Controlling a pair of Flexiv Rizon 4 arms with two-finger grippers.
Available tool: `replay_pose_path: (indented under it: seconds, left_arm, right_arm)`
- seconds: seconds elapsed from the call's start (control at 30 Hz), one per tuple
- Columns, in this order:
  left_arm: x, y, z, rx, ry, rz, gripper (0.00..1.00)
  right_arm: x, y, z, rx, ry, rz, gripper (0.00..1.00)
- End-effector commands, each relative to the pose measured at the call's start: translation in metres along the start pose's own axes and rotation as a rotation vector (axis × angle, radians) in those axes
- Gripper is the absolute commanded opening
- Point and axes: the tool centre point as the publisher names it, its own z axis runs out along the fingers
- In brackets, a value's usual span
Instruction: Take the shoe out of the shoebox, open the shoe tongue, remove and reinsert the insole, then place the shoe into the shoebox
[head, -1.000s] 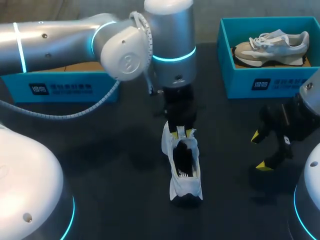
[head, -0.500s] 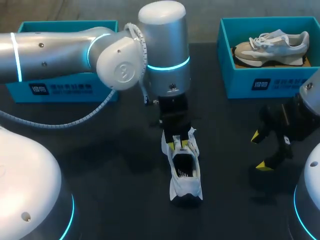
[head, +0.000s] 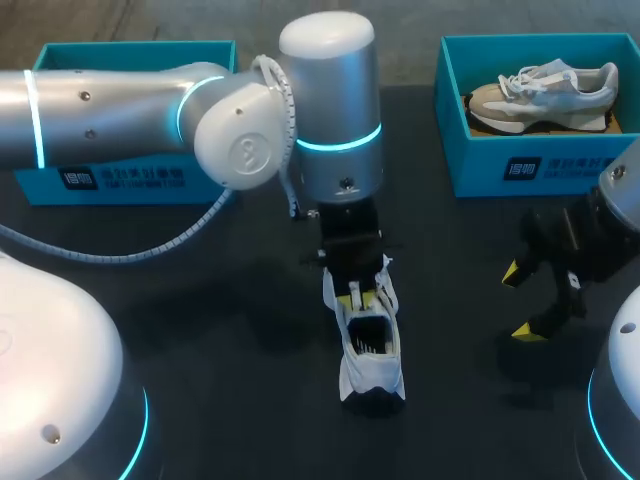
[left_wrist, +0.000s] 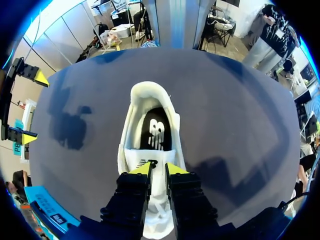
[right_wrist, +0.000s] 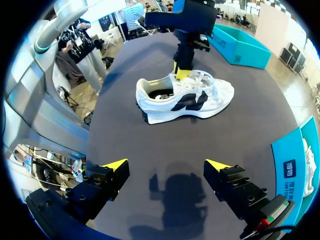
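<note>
A white sneaker (head: 370, 365) with black side marks stands upright on the dark table, mid-front, with its heel toward the front edge. Its dark insole (left_wrist: 157, 132) shows inside the opening. My left gripper (head: 362, 292) comes straight down over the laces, and its yellow tips pinch the white tongue (left_wrist: 158, 161) from both sides. From the right wrist, the sneaker (right_wrist: 190, 100) shows side-on with the left gripper (right_wrist: 181, 75) at its tongue. My right gripper (head: 520, 300) hangs open to the shoe's right, apart from it and holding nothing.
A teal shoebox (head: 520, 165) at the back right holds a second, grey-and-white sneaker (head: 545, 92). Another teal box (head: 120, 175) lies at the back left, partly behind my left arm. Bare dark table surrounds the shoe.
The left gripper's fingers have drawn closer together on the tongue, and the wrist has shifted slightly. The shoe's opening now shows smaller. The right arm has kept still.
</note>
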Motion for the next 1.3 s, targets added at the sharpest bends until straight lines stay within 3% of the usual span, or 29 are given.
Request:
replay_pose_path:
  seconds: [0.03, 0.23, 0.4, 0.43, 0.47, 0.5, 0.57, 1.03, 1.17, 1.3]
  left_arm:
    - [-0.002, -0.001, -0.009, -0.013, -0.014, 0.000, 0.20]
    - [-0.001, -0.005, -0.045, -0.083, -0.047, -0.011, 0.27]
    - [0.000, -0.004, -0.069, -0.104, -0.040, -0.096, 0.40]
    - [0.001, -0.004, -0.073, -0.093, -0.042, -0.145, 0.49]
    - [0.001, -0.004, -0.076, -0.080, -0.033, -0.209, 0.87]
    - [0.002, -0.004, -0.078, -0.052, -0.032, -0.277, 1.00]
    - [0.004, -0.004, -0.083, 0.042, -0.012, -0.340, 1.00]
    - [0.007, -0.007, -0.087, 0.048, -0.002, -0.332, 1.00]
    - [-0.001, -0.035, -0.083, -0.009, -0.016, -0.543, 1.00]
    - [-0.003, -0.057, -0.080, -0.042, -0.002, -0.901, 1.00]
  right_arm:
    - [0.001, 0.000, 0.001, 0.003, -0.004, 0.001, 1.00]
    - [0.001, 0.000, 0.001, 0.003, -0.004, 0.001, 1.00]
    - [0.001, 0.000, 0.001, 0.003, -0.004, 0.001, 1.00]
    - [0.001, 0.000, 0.001, 0.003, -0.004, 0.001, 1.00]
    - [0.001, 0.000, 0.001, 0.003, -0.004, 0.001, 1.00]
    - [0.001, 0.000, 0.001, 0.003, -0.004, 0.001, 1.00]
    - [0.001, 0.000, 0.001, 0.003, -0.004, 0.001, 1.00]
    - [0.001, 0.000, 0.001, 0.003, -0.004, 0.001, 1.00]
    - [0.001, 0.000, 0.001, 0.003, -0.004, 0.001, 1.00]
    - [0.001, 0.000, 0.001, 0.003, -0.004, 0.001, 1.00]
